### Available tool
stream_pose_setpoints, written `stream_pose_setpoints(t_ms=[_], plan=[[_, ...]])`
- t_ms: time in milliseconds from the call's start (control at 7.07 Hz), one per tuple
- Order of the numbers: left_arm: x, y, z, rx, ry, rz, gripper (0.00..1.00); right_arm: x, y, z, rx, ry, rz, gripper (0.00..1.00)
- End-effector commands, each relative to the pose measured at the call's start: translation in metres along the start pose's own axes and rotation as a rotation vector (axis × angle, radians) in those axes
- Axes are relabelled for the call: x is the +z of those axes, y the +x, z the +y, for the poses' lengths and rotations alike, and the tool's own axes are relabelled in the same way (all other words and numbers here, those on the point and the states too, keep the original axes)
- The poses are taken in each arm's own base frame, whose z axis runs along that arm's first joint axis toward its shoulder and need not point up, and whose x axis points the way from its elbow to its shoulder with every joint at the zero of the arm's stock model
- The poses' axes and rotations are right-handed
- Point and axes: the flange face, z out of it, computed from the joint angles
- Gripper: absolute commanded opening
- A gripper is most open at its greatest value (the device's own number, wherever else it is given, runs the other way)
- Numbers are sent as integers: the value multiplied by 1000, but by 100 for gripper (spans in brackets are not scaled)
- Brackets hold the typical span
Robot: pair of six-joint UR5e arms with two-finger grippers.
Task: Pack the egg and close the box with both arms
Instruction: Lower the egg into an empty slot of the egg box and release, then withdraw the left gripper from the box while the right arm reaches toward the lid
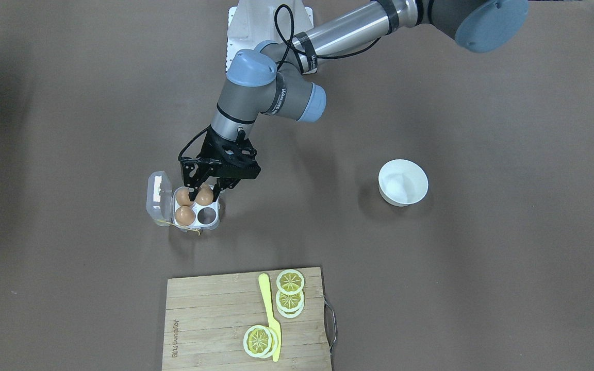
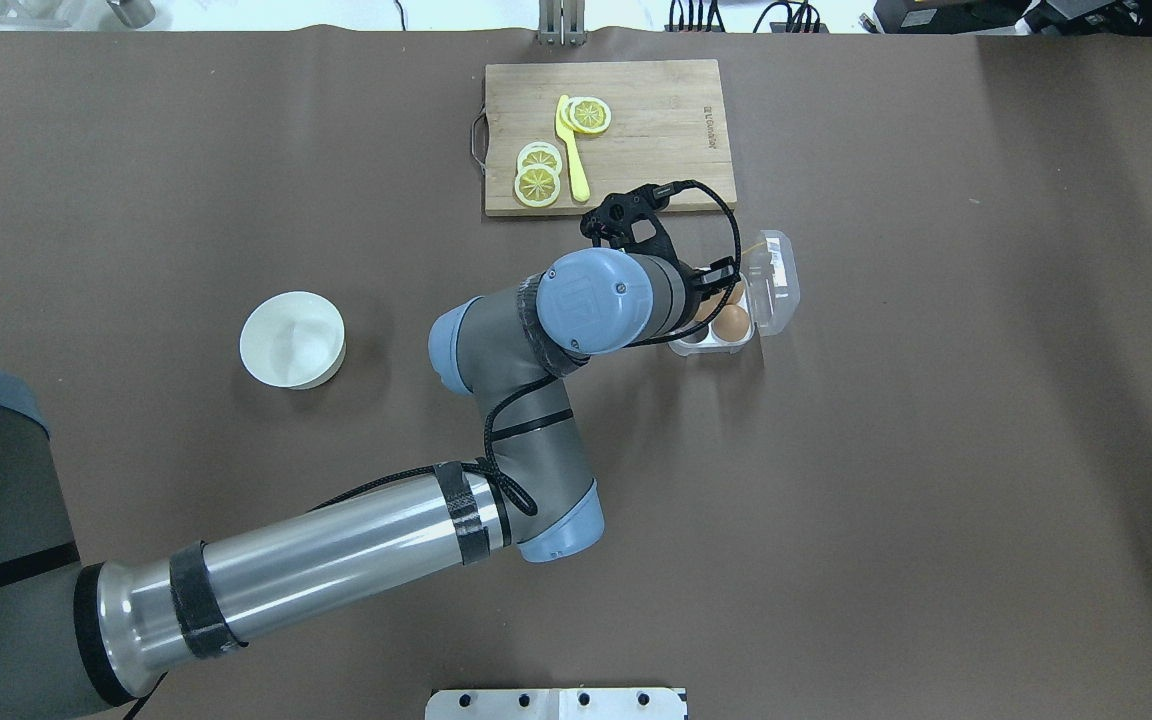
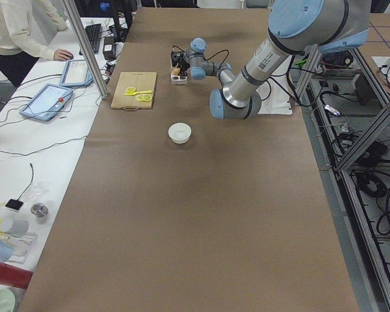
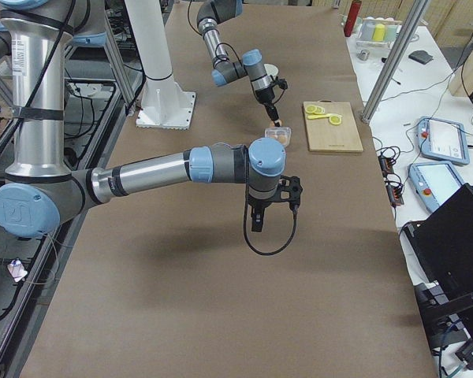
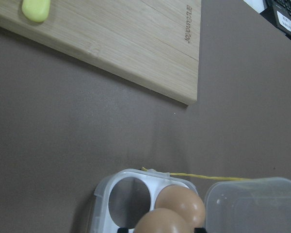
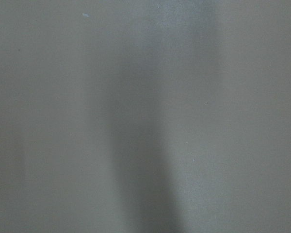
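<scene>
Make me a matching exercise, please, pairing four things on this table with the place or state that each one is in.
Things:
1. bowl
2. lemon slices
3. box lid
4. left gripper

Places or states:
A. swung open
B. fingers on either side of an egg
C. white, standing by itself
D. lying on the cutting board

Right pairs: 1-C, 2-D, 3-A, 4-B.
</scene>
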Motion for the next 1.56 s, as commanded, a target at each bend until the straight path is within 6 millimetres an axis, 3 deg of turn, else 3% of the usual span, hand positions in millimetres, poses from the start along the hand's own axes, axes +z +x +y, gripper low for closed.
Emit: stream_pose_setpoints(t_ms=[0,142,283,425,708,991,1132,1274,1415], plan=[[0,1,-1,1,3,3,59,1,0,0,-1,-2,0,100],[-2,2,-1,1,3,8,72,1,0,0,-1,-2,0,100],[-2,2,-1,3,3,8,78,1,0,0,1,-3,0,100],[-4,3,-1,3,3,14,94,1,0,0,1,-3,0,100],[-10,9,-2,-1,4,28,94,2,0,0,1,-5,0,100],[-26,16,-22,1,20,52,94,1,-3,-1,-6,-1,0,100],[-31,-6,-34,16,32,30,96,0,-6,-3,1,0,-2,100],[-46,-44,-46,74,16,-20,97,3,-14,-6,21,-1,-1,100],[-74,-71,-70,107,-30,-110,97,-3,-27,-17,12,13,-5,100]])
